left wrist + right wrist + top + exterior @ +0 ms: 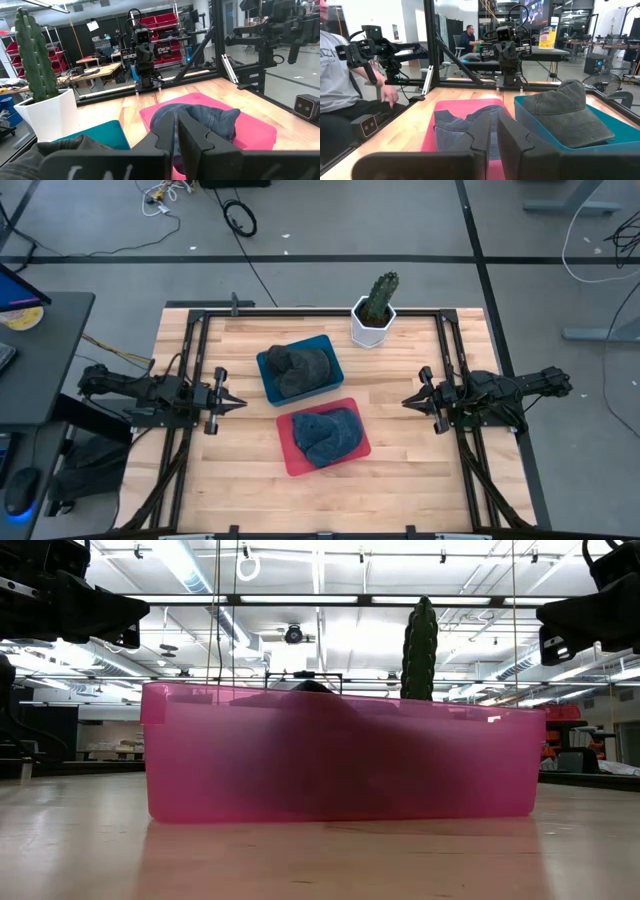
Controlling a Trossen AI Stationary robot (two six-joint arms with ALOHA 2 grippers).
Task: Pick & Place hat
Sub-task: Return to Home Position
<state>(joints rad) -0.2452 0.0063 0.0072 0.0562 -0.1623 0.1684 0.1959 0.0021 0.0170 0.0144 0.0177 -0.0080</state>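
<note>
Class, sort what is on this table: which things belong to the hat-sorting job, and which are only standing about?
Job: gray cap in the blue bin; blue cap in the pink bin; left tool and right tool, both shut, at the sides of the table.
Standing about: cactus in a white pot.

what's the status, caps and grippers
Left gripper shut, left side; right gripper shut, right side. Gray cap in blue bin, blue cap in pink bin. Potted cactus behind, clear.

No text could be read whole. Pale letters on a person's shirt (337,75) beyond the table were cut off. A yellow jug's (547,35) label was too small, and white marks on the left gripper (176,120) were blurred.
</note>
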